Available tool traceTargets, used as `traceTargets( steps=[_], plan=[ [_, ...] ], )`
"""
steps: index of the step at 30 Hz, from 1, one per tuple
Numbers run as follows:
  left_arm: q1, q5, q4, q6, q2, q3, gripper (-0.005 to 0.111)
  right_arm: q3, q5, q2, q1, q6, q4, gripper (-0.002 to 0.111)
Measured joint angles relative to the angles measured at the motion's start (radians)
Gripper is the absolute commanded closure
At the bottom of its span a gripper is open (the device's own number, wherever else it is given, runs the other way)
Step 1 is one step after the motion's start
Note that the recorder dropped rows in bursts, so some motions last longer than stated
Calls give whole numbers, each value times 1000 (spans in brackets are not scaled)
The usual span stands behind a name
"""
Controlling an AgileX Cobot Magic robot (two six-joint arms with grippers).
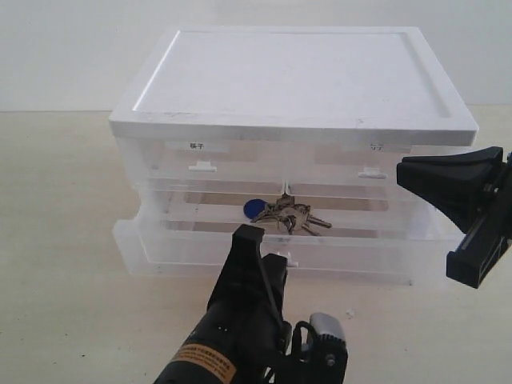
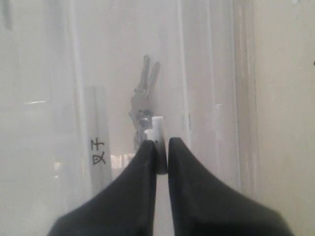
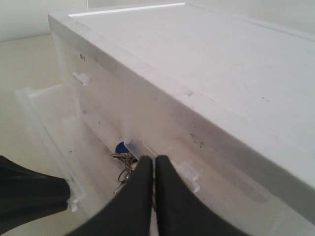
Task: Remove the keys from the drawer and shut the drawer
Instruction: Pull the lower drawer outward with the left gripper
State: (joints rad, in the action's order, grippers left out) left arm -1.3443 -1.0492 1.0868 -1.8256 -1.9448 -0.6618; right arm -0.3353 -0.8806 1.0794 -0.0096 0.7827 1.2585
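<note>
Closest to me, the left gripper point(image 1: 262, 250) reaches in from the near edge of the bench point(image 1: 64, 304). Its black fingers are pinched tight on the small white tab handle point(image 2: 158, 128) at the middle of the drawer's front wall. The drawer point(image 1: 160, 250) stands pulled out from the white-topped unit point(image 1: 296, 80), its clear front well forward of the tier above.

Over on the right, about level with the unit's front right corner, the right gripper point(image 3: 153, 160) hangs in the air. Its fingers are pressed together with nothing between them, and it touches nothing that I can see.

The keys point(image 1: 292, 216) lie on the floor of the open drawer, behind the front wall and about midway between the left and right walls. The round blue fob point(image 1: 254, 210) is at their left. Above them sit the two half-width labelled drawers point(image 1: 200, 156), both pushed in. The unit itself stands toward the bench's far edge, with a pale wall point(image 1: 80, 48) behind it.
</note>
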Motion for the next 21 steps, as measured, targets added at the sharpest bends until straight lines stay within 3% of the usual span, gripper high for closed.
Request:
traceTargets(
  steps=[9, 21],
  plan=[
    [-62, 29, 84, -4, 30, 4, 102, 0, 0, 0, 0, 0, 0, 109],
    [-103, 36, 82, 6, 39, 42, 102, 0, 0, 0, 0, 0, 0, 109]
  ],
)
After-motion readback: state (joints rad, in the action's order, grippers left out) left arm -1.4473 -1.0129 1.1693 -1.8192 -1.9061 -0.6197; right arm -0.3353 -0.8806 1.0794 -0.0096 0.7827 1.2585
